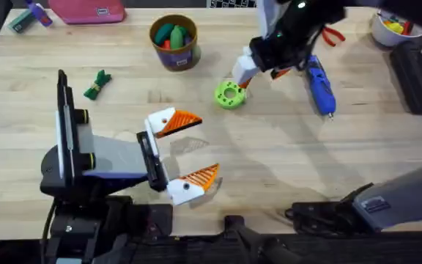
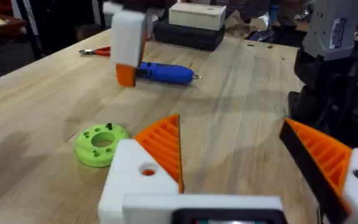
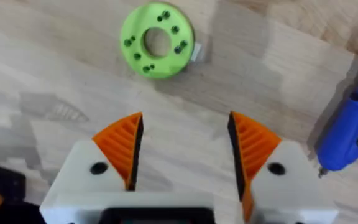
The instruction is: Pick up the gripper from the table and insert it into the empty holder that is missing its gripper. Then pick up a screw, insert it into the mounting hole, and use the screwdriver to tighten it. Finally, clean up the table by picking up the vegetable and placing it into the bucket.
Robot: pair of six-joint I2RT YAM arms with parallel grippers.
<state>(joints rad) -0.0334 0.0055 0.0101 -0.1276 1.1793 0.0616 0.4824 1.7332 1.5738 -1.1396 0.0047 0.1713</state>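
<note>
Blue screwdriver (image 1: 319, 86), bright-green ring (image 1: 230, 94)

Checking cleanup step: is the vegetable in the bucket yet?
Out. The vegetable lies on the table, apart from the bucket.

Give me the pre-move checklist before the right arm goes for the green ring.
1. Right gripper open: ok.
2. Flat bright-green plastic ring with holes ahead of the right gripper: ok.
3. Screws in the ring's holes: cannot tell; small dark pieces show.
4. Blue pen-shaped screwdriver lying free on the table: ok.
5. Left gripper open, orange pads on both fingers: ok.
6. Dark-green leafy toy vegetable in the round yellow-rimmed bucket: not ok; it lies on the table.
</note>
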